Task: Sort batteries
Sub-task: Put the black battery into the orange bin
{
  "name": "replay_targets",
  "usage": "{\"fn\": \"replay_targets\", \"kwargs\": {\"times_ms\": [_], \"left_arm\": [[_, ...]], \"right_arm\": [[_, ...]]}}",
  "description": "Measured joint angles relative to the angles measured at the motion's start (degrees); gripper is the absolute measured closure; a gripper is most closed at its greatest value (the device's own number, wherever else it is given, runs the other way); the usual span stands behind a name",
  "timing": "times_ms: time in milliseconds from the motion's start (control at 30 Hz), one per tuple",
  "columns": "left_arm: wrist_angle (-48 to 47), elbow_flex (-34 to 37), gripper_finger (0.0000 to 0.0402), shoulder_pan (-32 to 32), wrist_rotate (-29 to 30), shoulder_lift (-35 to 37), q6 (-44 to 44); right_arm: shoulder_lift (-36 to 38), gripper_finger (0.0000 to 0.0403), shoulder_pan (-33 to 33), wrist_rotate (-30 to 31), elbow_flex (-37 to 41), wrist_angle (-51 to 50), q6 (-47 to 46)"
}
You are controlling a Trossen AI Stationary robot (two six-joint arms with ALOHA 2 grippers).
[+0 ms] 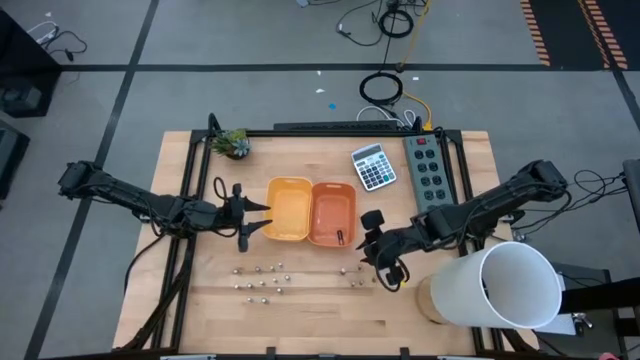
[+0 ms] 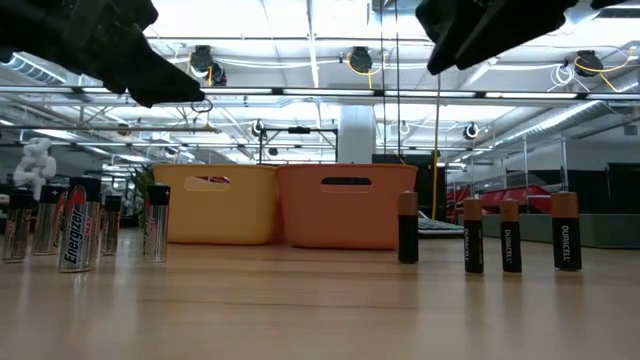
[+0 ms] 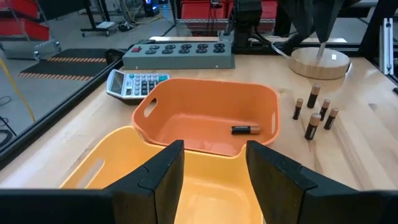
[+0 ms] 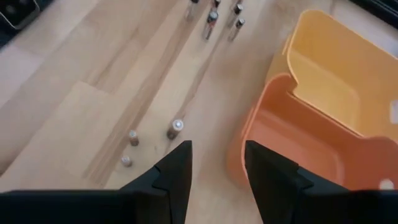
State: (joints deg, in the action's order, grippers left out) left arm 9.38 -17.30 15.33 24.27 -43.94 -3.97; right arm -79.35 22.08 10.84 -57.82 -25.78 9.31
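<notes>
Batteries (image 1: pixel 262 284) stand upright on the near part of the wooden table (image 1: pixel 300 330): silvery ones on the left, dark copper-topped ones (image 2: pixel 510 236) on the right. Behind them sit two trays that touch each other, the yellow tray (image 1: pixel 288 209) and the orange tray (image 1: pixel 333 212); one dark battery (image 3: pixel 245 129) lies inside the orange one. The left gripper (image 1: pixel 258 216) is over the yellow tray's left edge, fingers spread and empty. The right gripper (image 1: pixel 372 248) is just right of the orange tray, fingers also apart, holding nothing. Farther back lie a calculator (image 1: pixel 373 166) and a power strip (image 1: pixel 431 170).
</notes>
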Motion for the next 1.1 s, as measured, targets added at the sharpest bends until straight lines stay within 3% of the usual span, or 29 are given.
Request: {"fn": "replay_targets", "kwargs": {"times_ms": [267, 567, 733, 1100], "left_arm": [[-1.7, 0.0, 0.022, 0.0, 0.0, 0.0, 0.0], [-2.9, 0.0, 0.022, 0.0, -1.3, 0.0, -1.3], [-2.9, 0.0, 0.022, 0.0, -1.4, 0.0, -1.3], [-3.2, 0.0, 0.022, 0.0, -3.3, 0.0, 1.3]], "right_arm": [[0.0, 0.026, 4.3, 4.3, 0.0, -3.4, -5.6], [-3.4, 0.0261, 5.4, -0.5, 0.0, -3.4, -12.9], [-6.4, 0.0261, 5.4, -2.1, 0.0, -4.0, -11.5], [-10.9, 0.0261, 5.4, -6.3, 0.0, -6.1, 0.7]]}}
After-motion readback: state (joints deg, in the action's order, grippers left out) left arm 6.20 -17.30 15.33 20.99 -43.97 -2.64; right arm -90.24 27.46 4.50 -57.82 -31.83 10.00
